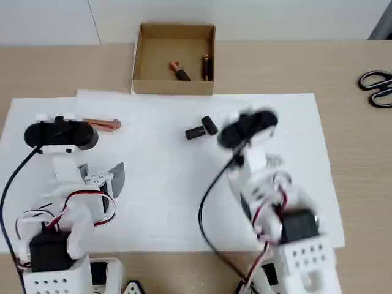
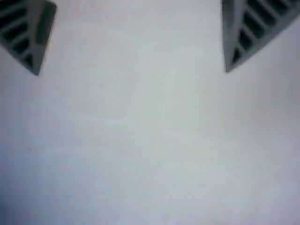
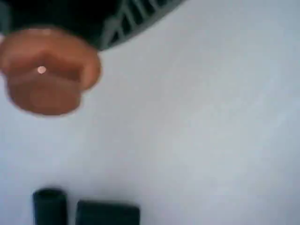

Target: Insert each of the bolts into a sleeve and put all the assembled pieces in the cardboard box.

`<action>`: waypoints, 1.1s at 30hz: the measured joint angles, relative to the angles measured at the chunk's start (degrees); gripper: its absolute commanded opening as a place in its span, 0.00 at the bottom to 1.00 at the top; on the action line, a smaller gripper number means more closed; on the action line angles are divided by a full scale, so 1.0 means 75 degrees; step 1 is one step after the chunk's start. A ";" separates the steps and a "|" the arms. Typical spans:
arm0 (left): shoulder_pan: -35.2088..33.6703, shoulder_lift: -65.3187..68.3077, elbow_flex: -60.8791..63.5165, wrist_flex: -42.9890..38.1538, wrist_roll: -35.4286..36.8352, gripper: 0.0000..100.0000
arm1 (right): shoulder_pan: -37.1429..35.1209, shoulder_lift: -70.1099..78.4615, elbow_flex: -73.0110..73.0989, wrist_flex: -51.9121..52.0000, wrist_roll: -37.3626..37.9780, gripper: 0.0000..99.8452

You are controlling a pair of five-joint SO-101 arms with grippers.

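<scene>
Two sleeves (image 1: 201, 128) are lying on white sheet (image 1: 159, 184) by R end effector (image 3: 77, 35), which is clamping a bolt (image 3: 47, 70); L end effector (image 2: 131, 69) is hovering, spread apart; 2 assembled pcs (image 1: 180, 72) are sitting in cardboard box (image 1: 142, 58).

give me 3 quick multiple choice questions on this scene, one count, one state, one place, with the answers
1. How many assembled pieces lie in the cardboard box?
A) none
B) two
C) four

2. The left gripper is:
A) open and empty
B) shut on a bolt
C) shut on a sleeve

3. Where are the two loose black sleeves?
A) in the box
B) on the white sheet
C) in the left gripper

Answers:
1 B, two copper-and-black pieces show inside the box.
2 A, its fingers stand wide apart with nothing between them.
3 B, both lie close together on the sheet, below the box in the high view.
</scene>
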 measured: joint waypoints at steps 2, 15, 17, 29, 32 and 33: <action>-0.0012 0.0000 0.0000 0.0070 0.0000 0.24 | 0.0012 0.0891 -0.0926 -0.0527 0.0000 0.00; -0.0012 0.0000 0.0000 0.0082 -0.0012 0.24 | 0.0035 0.7115 -0.4571 -0.6611 0.0000 0.00; -0.0012 0.0000 0.0000 0.0082 -0.0012 0.24 | 0.0047 0.8006 -0.5158 -0.7267 0.0000 0.00; -0.0012 0.0000 0.0000 0.0082 -0.0012 0.24 | 0.0035 1.2765 -0.8135 -0.9084 0.0000 0.00; -0.0012 0.0000 0.0000 0.0082 -0.0012 0.24 | -0.0047 1.3703 -0.8885 -0.9108 0.0000 0.00; -0.0012 0.0000 0.0000 0.0082 -0.0012 0.24 | -0.0082 1.3972 -0.9119 -0.9108 0.0000 0.00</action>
